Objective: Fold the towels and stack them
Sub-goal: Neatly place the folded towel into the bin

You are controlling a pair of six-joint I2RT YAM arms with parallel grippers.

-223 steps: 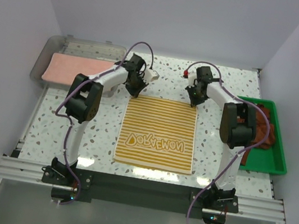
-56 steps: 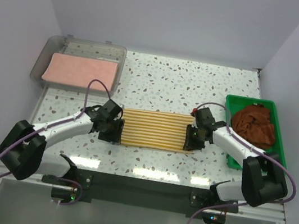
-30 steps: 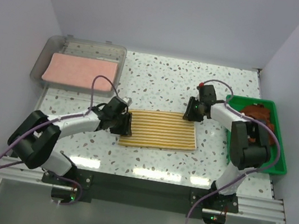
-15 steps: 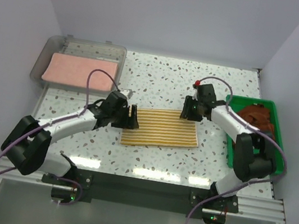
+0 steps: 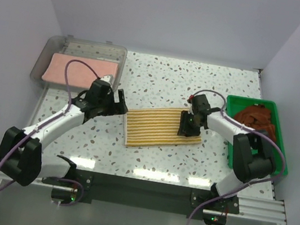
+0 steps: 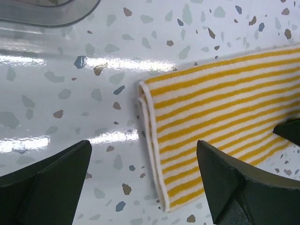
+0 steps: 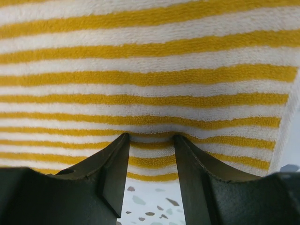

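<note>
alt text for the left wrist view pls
A folded yellow-and-white striped towel lies flat on the speckled table. The left pincer is wide open, its dark fingers in the foreground clear of the cloth; a clear bin shows top left.

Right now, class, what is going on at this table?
A yellow-striped towel lies folded in the middle of the table, partway through a fold-and-stack job. The left hand hangs open just off its left end, holding nothing. The right hand presses on the right end; whether it grips is unclear. Brown towels lie bunched in the green tray.
</note>
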